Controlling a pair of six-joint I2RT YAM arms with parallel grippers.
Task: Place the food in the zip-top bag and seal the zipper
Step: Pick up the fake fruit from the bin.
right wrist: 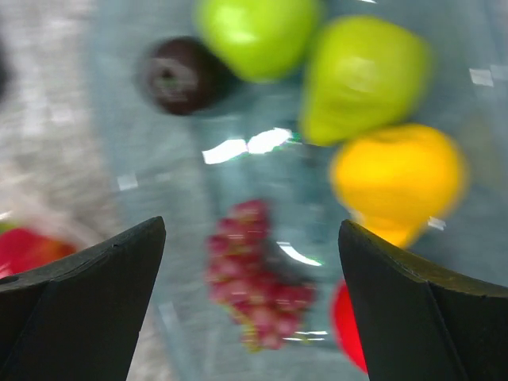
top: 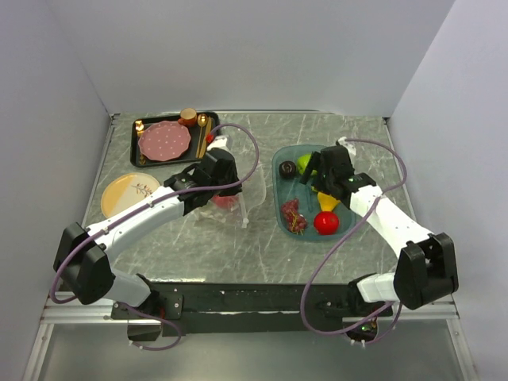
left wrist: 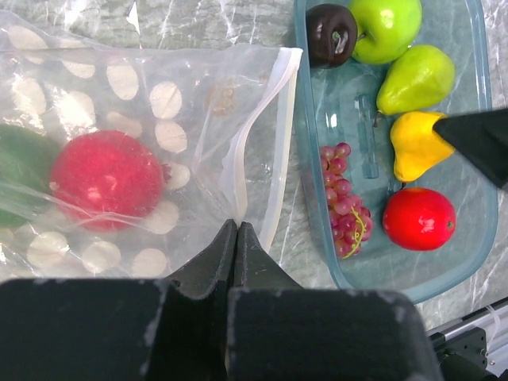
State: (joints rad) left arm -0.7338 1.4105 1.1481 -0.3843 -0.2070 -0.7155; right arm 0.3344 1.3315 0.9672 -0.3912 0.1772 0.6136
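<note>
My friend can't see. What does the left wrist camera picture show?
The left gripper, shut, pinches the mouth of a clear bag with a red fruit inside. Beside it, a teal tray holds grapes and five other fruits.

1. Zip-top bag [left wrist: 159,103] was clear; its zipper [left wrist: 279,143] white.
2. Ball [left wrist: 107,190] inside it was red.
3. Tray [left wrist: 341,95] was translucent teal.
4. Plum [left wrist: 332,33] was dark brown, apple [left wrist: 385,28] green, pear [left wrist: 417,143] yellow, grapes [left wrist: 343,198] dark red.
5. Far-left plate [top: 164,140] was beige, patterned.
</note>
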